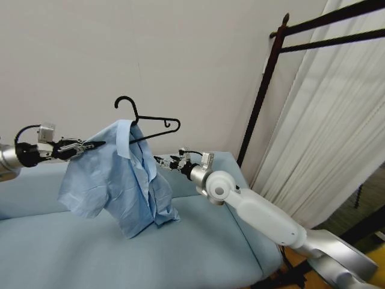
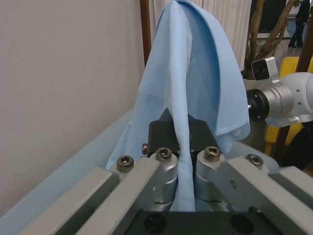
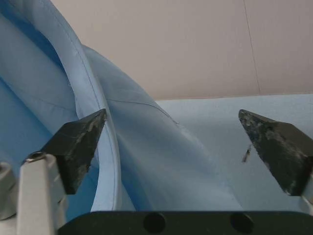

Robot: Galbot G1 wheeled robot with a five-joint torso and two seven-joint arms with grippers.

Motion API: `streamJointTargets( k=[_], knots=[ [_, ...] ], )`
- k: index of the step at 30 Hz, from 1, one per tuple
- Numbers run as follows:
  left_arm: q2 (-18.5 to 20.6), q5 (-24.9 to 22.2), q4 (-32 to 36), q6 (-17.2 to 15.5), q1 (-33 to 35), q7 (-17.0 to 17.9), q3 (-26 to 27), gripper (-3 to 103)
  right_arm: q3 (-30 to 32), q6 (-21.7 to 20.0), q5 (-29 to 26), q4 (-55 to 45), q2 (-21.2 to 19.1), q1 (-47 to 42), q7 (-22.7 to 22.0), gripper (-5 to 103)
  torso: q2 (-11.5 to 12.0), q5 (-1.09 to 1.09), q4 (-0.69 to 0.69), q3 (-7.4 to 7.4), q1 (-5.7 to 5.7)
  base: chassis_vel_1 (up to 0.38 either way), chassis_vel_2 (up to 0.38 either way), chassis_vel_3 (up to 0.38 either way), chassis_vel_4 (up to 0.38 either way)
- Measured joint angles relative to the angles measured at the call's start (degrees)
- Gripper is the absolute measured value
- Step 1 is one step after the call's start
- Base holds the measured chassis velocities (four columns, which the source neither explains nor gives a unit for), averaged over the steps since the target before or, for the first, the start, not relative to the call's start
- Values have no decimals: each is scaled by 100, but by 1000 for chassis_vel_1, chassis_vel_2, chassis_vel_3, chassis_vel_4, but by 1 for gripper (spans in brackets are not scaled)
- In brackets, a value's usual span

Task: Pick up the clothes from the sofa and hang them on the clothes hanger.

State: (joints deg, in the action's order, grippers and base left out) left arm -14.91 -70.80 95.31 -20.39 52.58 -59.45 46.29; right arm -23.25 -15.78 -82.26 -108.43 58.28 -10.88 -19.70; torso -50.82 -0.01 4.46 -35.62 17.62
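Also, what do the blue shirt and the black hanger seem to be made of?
The shirt looks like thin woven cloth, matte: it drapes in soft folds with stitched seams. The hanger looks like slim black-coated wire, probably metal, though plastic is possible.

A shirt (image 1: 120, 186) made of thin, smooth, matt cloth is carried on a slim black hanger (image 1: 150, 120) with a faint gloss. The sofa (image 1: 72, 253) is covered in matt, finely woven cloth. The left gripper (image 1: 93, 144) is built of brushed metal bars joined by silvery bolts. The right gripper (image 1: 161, 161) is tipped with scuffed, matt black fingertips (image 3: 78, 142).
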Motion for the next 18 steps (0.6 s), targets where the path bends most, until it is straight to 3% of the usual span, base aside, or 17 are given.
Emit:
streamJointTargets(
  k=[3,6,9,12,14,18],
  knots=[
    [-15,2,16,-2,1,13,0,2,-24,0,24,-7,-25,-45,48,75,0,1,0,0,0,0,0,0,0],
    [-24,-1,26,-2,3,14,-3,2,-76,10,67,-36,-51,-104,119,70,0,1,1,0,0,0,0,0,0],
    [-31,-7,32,-3,-3,19,-16,2,-110,18,93,-99,-42,-191,157,52,0,1,0,0,0,0,0,0,0],
    [-36,-8,35,-6,-5,21,-18,2,-136,18,93,-134,-34,-221,166,47,0,1,-1,0,0,0,0,0,0],
    [-39,-8,38,-9,-3,22,-18,2,-137,11,95,-143,-28,-232,159,33,0,1,-1,0,0,0,0,0,0],
    [-39,-8,55,-11,9,21,-14,2,-35,-27,113,-111,-87,-232,177,41,0,1,-1,0,0,0,0,0,0]
  ],
)
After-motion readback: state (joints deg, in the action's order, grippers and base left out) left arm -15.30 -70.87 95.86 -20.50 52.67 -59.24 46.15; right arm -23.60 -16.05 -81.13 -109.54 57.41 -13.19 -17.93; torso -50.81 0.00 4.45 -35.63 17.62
